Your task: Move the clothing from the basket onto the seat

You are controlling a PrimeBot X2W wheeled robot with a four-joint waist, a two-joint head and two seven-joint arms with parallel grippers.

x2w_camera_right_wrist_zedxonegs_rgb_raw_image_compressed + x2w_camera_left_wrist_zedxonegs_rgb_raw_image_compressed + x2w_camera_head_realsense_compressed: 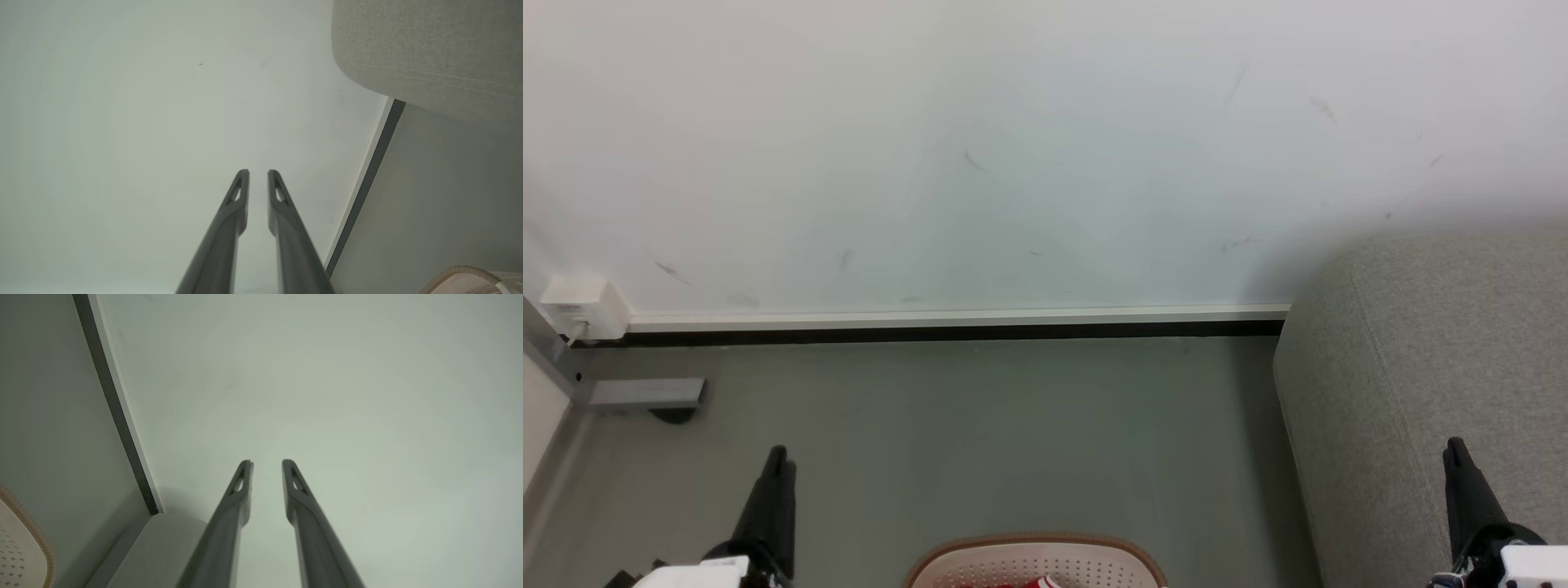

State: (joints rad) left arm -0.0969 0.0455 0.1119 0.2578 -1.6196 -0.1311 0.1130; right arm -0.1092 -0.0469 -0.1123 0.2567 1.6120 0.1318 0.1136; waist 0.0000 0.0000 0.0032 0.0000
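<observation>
A sliver of red clothing (pixel 1039 583) lies in the basket (pixel 1037 542) on the floor (pixel 980 425). The left gripper (pixel 778 456) and right gripper (pixel 1454 447) flank it, well apart from it. Both are nearly closed and empty. The sofa (pixel 1437 343) stands beside the right one.

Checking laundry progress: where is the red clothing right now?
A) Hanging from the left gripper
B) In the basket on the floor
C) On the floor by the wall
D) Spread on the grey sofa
B: a patch of the clothing shows inside the basket at the bottom edge of the head view.
</observation>
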